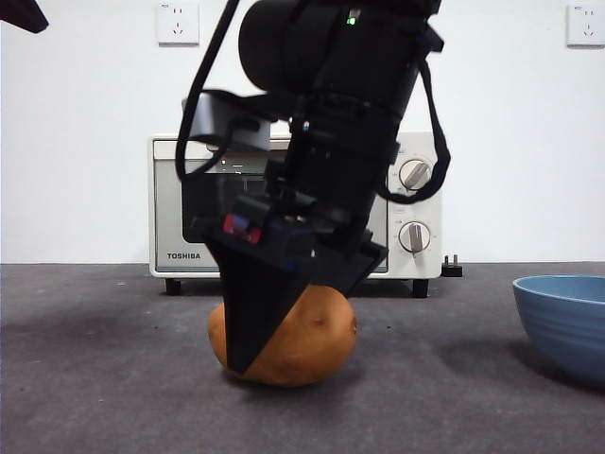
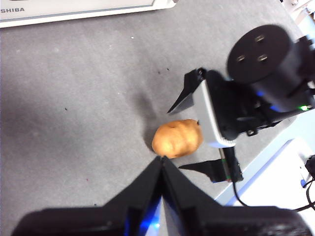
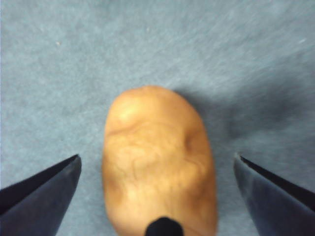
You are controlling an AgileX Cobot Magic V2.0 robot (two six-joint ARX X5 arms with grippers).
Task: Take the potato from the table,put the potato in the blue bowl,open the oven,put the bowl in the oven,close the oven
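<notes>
The orange-brown potato (image 1: pixel 317 336) (image 2: pixel 177 138) (image 3: pixel 157 157) lies on the dark grey table (image 1: pixel 95 378). My right gripper (image 1: pixel 284 340) (image 2: pixel 175 139) (image 3: pixel 156 157) has come down over it and is open. One jaw stands on each side of the potato, with a gap to it on both sides. The blue bowl (image 1: pixel 567 322) stands at the right edge of the front view, cut off by the frame. The cream oven (image 1: pixel 189 218) (image 2: pixel 74 10) stands at the back with its door shut. My left gripper (image 2: pixel 161 158) is shut, holds nothing and hangs high above the table.
The left arm shows as a black tip (image 1: pixel 21 14) in a top corner of the front view. A black plug (image 1: pixel 452 268) lies beside the oven. A white surface (image 2: pixel 275 182) with cables lies beyond the table's edge.
</notes>
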